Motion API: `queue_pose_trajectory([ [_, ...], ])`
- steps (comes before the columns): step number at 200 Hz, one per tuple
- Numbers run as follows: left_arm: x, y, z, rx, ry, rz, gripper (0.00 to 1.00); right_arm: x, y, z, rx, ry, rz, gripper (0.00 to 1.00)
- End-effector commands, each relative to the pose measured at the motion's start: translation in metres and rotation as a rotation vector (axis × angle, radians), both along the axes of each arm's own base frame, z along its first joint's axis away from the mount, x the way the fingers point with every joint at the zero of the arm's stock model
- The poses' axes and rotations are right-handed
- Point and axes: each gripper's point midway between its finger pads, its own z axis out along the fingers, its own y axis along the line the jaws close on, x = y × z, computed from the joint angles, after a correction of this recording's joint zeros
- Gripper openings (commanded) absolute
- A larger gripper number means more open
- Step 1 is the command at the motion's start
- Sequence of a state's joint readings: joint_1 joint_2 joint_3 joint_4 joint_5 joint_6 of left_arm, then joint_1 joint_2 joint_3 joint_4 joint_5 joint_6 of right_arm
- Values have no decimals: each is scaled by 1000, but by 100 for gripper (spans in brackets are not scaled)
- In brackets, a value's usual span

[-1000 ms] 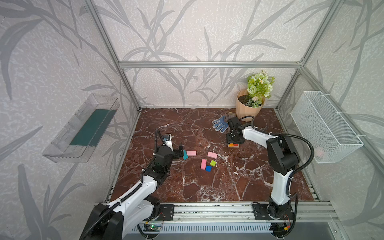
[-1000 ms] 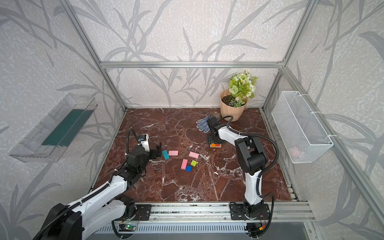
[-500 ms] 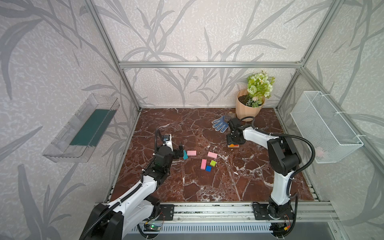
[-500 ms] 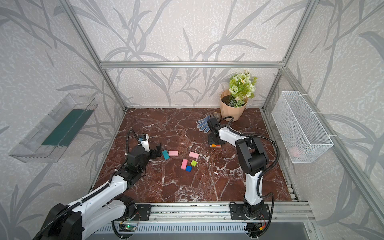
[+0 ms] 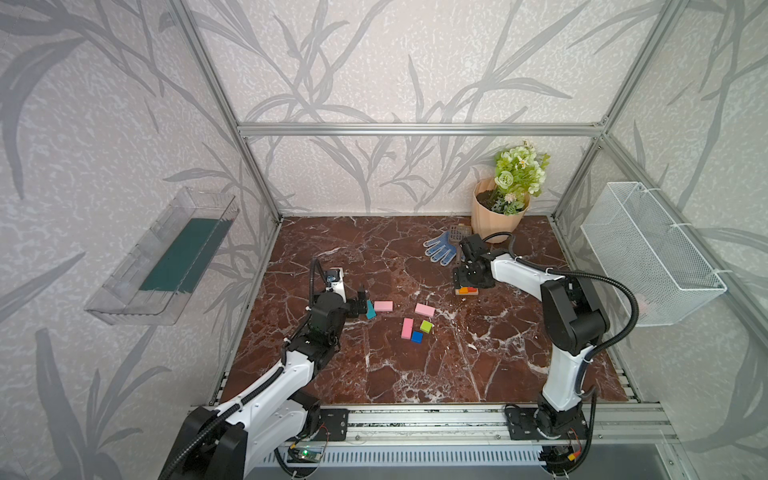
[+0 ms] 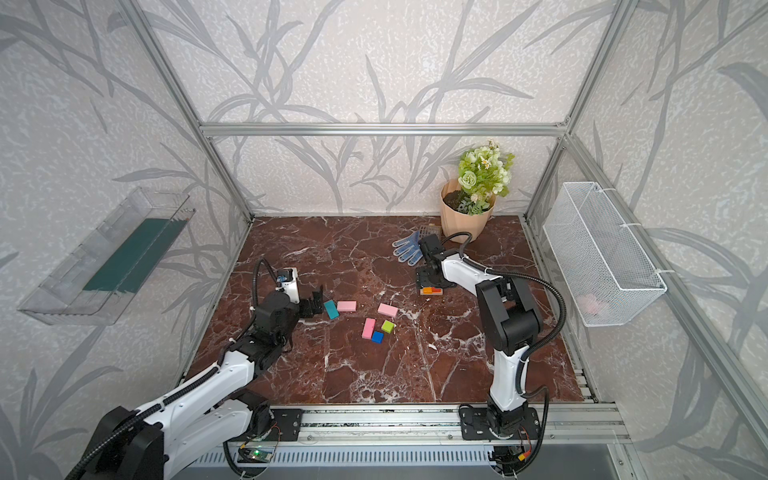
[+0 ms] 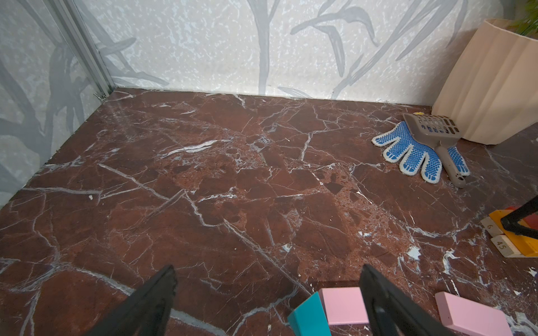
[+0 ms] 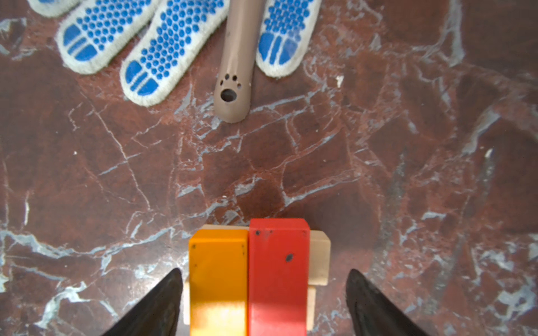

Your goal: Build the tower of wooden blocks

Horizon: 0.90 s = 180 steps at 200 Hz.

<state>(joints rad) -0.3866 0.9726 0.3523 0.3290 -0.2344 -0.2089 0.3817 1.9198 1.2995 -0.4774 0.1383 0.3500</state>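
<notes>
Right wrist: released right tool is straddling orange block and red block topping the tower, 2 o'clock from pink block; crooked retreat risks dragging them. Released left tool is hovering at teal block, could topple it.

Dark red-brown marble covers the table, white veins running all over it. There's an orange block and a red block, with pale tan blocks showing beneath. Pink blocks, a teal block, a bright green cube, a blue cube. The glove is white with rows of blue dots; the scoop is greyish brown with a paw print on its handle. Beige ribbed flowerpot, white mesh basket, and pale walls patterned with grey leaves.
</notes>
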Motion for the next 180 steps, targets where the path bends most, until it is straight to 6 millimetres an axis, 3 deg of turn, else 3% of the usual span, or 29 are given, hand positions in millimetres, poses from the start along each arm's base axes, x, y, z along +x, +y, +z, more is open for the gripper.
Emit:
queue_pose_trajectory([
  [1,-1,0,1,11,-12,-6,99,1,-3,11,27,-33,-4,92],
  [90,-1,0,1,11,-12,-4,99,2,9,-4,62,5,48,96],
  [180,-1,0,0,11,-11,-4,99,2,9,-14,44,47,49,95],
])
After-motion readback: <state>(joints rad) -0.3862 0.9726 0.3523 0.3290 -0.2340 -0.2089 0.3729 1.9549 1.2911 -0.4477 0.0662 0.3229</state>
